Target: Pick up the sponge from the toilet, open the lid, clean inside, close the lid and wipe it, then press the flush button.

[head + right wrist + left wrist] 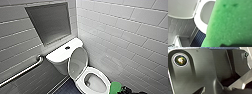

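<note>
Green and thick, the sponge [115,88] is sitting clamped in the right hand [126,90], which is hanging just beside the bowl rim of the toilet [61,53]. The lid [78,62] is standing raised, leaning back against the tank, with the bowl lying open below it. The flush button [67,47] is showing dark in the middle of the tank top. A metal grab bar [22,71] is running along the grey wall. The left hand [221,88] is wide apart.
</note>
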Tool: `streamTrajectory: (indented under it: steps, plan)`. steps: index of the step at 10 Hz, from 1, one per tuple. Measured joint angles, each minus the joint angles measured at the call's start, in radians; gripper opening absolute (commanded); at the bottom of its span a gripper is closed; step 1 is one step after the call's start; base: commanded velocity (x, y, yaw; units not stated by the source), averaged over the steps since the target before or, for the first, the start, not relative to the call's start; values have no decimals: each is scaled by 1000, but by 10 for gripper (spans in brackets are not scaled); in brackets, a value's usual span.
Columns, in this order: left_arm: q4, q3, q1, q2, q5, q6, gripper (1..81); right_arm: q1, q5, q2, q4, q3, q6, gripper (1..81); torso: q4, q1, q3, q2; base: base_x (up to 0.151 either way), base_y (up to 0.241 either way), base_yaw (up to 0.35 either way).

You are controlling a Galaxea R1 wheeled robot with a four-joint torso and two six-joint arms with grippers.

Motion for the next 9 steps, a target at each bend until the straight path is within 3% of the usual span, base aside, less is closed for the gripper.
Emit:
streamTrajectory:
  steps: [4,9]
  plan:
    - [0,-2,4,10,3,0,811,104,-86,53,16,-11,20,10,0,79,0,-130,0,0,0]
    - [0,-2,24,15,3,1,811,204,-107,189,26,-149,65,10,0,87,0,-143,0,0,0]
